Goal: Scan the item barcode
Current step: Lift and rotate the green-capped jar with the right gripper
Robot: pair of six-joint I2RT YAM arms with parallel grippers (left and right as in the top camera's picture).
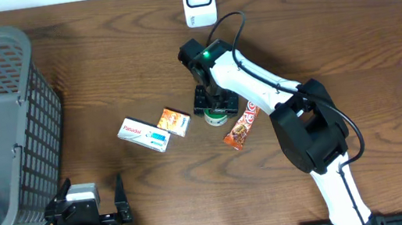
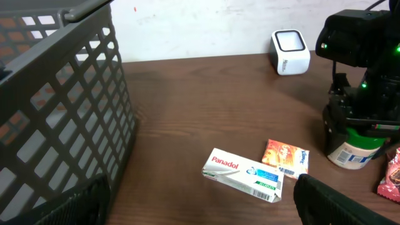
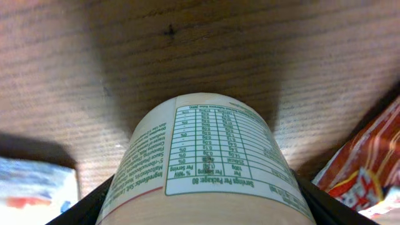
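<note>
A cream-white bottle (image 1: 216, 117) with a green-printed nutrition label stands upright on the bench, just right of centre in the overhead frame. The white barcode scanner (image 1: 199, 0) stands at top centre, well apart from it.

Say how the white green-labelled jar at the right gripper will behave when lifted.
The white round jar with green label looks rigid, likely uncrushable. Its curved, glossy wall may slip in the right gripper. On its side it'd probably roll.
</note>
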